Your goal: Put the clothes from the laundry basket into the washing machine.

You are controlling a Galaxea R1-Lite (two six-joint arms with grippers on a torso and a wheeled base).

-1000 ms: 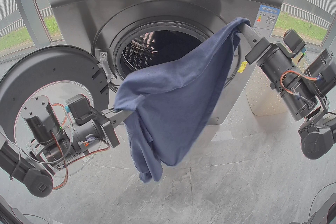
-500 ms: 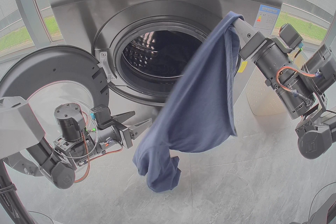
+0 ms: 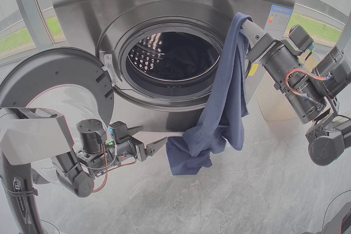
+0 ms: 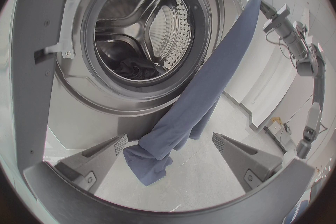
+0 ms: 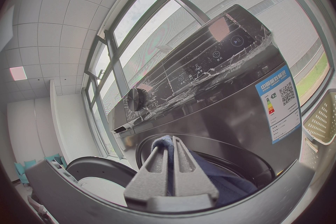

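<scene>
A blue garment hangs from my right gripper, which is shut on its top edge beside the right rim of the washing machine opening. The cloth drapes down past the drum mouth, its lower end near the floor. In the right wrist view the closed fingers pinch blue fabric. My left gripper is open, low in front of the machine, just left of the garment's bottom end and apart from it. Dark clothing lies inside the drum.
The round machine door stands swung open at the left, above my left arm. A pale perforated laundry basket stands at the right of the machine, behind my right arm. Grey tiled floor lies open in front.
My left gripper let go of the garment and dropped lower and back. The cloth swung down and now hangs from the right gripper alone, which shifted slightly left and up.
</scene>
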